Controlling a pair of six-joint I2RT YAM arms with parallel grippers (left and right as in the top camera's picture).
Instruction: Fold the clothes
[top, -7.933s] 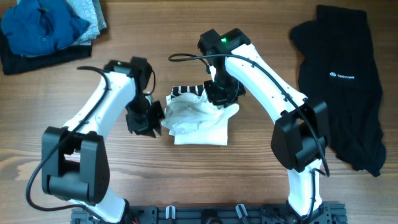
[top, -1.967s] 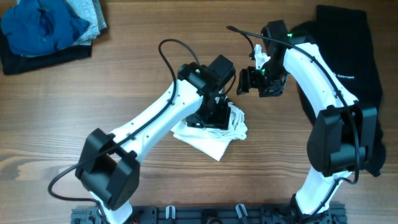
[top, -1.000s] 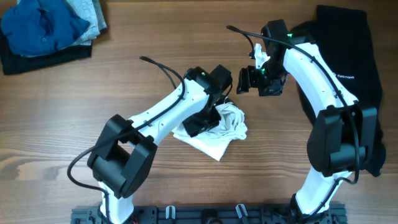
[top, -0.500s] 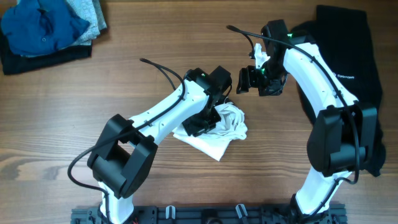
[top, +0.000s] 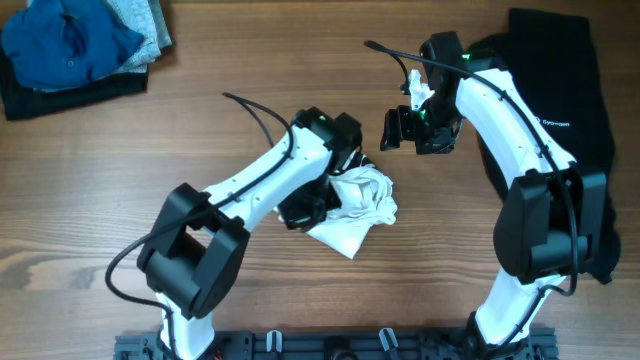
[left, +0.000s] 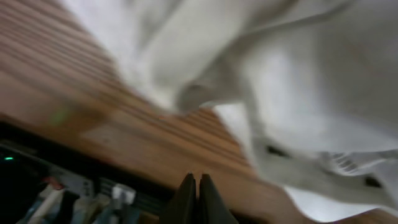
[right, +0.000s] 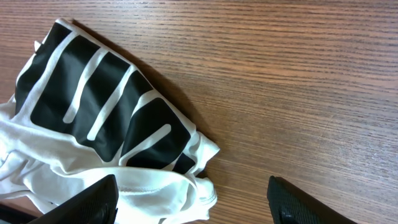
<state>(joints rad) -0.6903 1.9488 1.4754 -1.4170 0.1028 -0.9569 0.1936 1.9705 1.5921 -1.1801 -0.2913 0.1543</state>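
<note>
The white T-shirt (top: 360, 200) lies bunched in the middle of the tabletop (top: 200, 130). It looks thin, soft and light, so it will flop and slide. The left end effector (left: 193, 190) is pressed together and empty, just beside it. The right end effector (top: 392, 130) is spread wide near the striped part (right: 106, 118). A loose edge or corner looks best to grab

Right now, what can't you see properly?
Overhead: the left arm hides part of the white T-shirt and the left pincer.
Left wrist: everything is blurred.
Right wrist: the bottom edge cuts off part of the right pincer.
Overhead: the logo on the black garment is too small.
</note>
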